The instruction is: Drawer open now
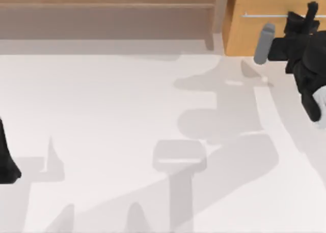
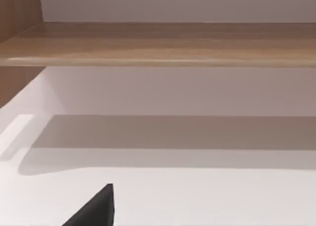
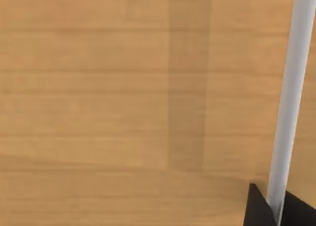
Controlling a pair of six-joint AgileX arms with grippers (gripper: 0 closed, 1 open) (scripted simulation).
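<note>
The drawer (image 1: 265,1) is an orange-tan wooden front at the table's far right, with a thin silver bar handle (image 1: 265,15) across it. My right gripper (image 1: 308,15) sits at the right part of that bar. In the right wrist view the drawer (image 3: 123,88) front is very close, and the handle (image 3: 291,88) runs between the two black fingertips of my right gripper (image 3: 276,211), which press on it from both sides. My left gripper (image 1: 6,164) is parked at the table's left edge, far from the drawer.
A duller grey-brown shelf unit (image 1: 107,14) runs along the back, left of the drawer; its board (image 2: 163,43) is in the left wrist view. The white tabletop (image 1: 127,116) carries only arm shadows. The right arm's black body (image 1: 305,65) hangs over the right edge.
</note>
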